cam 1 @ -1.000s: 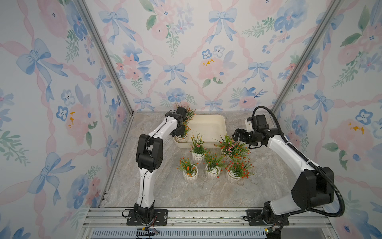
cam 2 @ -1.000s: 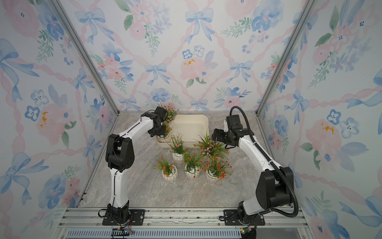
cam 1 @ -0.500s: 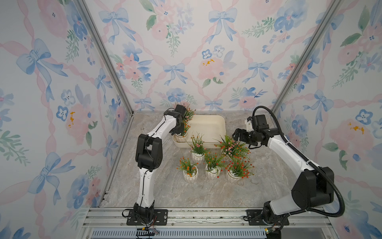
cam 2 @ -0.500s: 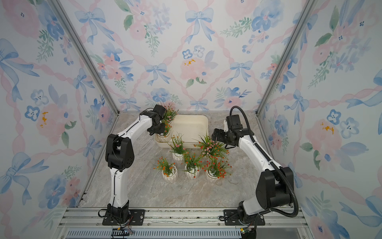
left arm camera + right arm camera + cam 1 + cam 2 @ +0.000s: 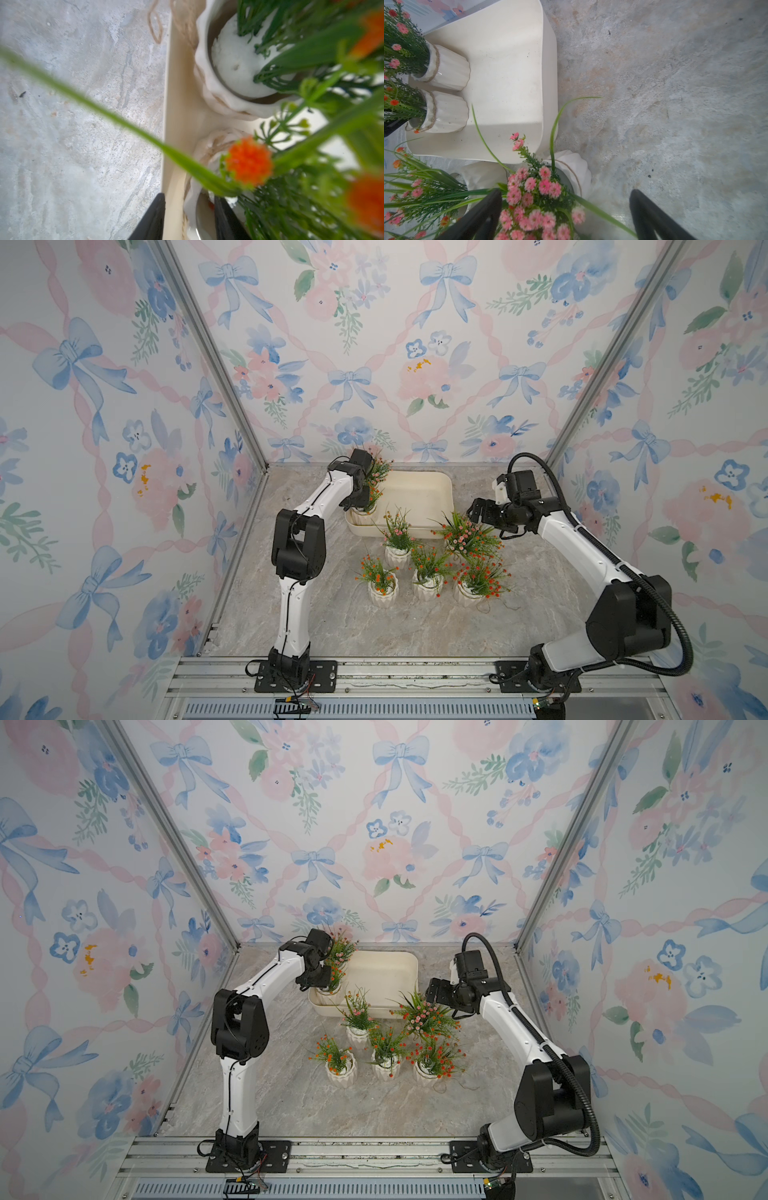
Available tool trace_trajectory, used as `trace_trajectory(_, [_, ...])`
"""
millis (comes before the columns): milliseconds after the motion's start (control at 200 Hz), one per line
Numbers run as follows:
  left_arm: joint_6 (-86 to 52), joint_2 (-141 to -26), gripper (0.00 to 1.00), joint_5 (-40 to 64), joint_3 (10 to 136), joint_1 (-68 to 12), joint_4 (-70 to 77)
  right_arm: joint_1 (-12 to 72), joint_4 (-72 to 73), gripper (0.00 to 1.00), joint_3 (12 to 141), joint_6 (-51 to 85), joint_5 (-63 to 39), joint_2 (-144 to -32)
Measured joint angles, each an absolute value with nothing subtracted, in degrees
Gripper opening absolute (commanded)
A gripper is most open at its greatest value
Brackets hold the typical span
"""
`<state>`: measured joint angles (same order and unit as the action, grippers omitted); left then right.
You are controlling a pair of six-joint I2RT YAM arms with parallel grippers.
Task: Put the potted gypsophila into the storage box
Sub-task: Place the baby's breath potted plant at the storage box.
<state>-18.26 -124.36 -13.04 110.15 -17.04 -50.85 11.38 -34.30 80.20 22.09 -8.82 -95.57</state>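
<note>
Plainly, the left gripper is part open. In its wrist view one black finger dips into the mouth of the orange pot, while the other shows outside the wall of the box, so the pot's rim and that wall both lie in the gap. The outer finger is clear of the pot. Whether the inner one touches the rim I cannot tell, because a blurred green blade and an orange blossom cross the lens. Reading the back wall as twelve in both top views, the box sits at twelve on the table. The orange pot stands upright in its eight o'clock corner and a pink pot in its ten o'clock corner, just beside each other. The right gripper is spread wide and holds nothing. Its fingers straddle the blossoms of a big pink pot, which stands on the table just off the box's five o'clock corner. At six o'clock of the box, outside it, stand a small pink pot, a near orange pot, a middle pot and a red pot, close together with their sprigs overlapping.
</note>
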Motion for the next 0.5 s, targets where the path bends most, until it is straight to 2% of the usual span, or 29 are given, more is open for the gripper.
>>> trace_trajectory(220, [-18.5,-123.2,0.68,-13.1,110.0,-15.0,-51.0,11.4,-34.3,0.97,80.2,22.1,-8.8,-95.6])
trace_trajectory(415, [-19.2,-119.3,0.79,-12.6,110.0,-14.3,-51.0,11.4,-34.3,0.97,80.2,22.1,-8.8,-95.6])
trace_trajectory(500, [-19.7,-116.8,0.87,-11.5,109.9,-14.1,-50.9,11.4,-34.4,0.97,80.2,22.0,-8.8,-95.6])
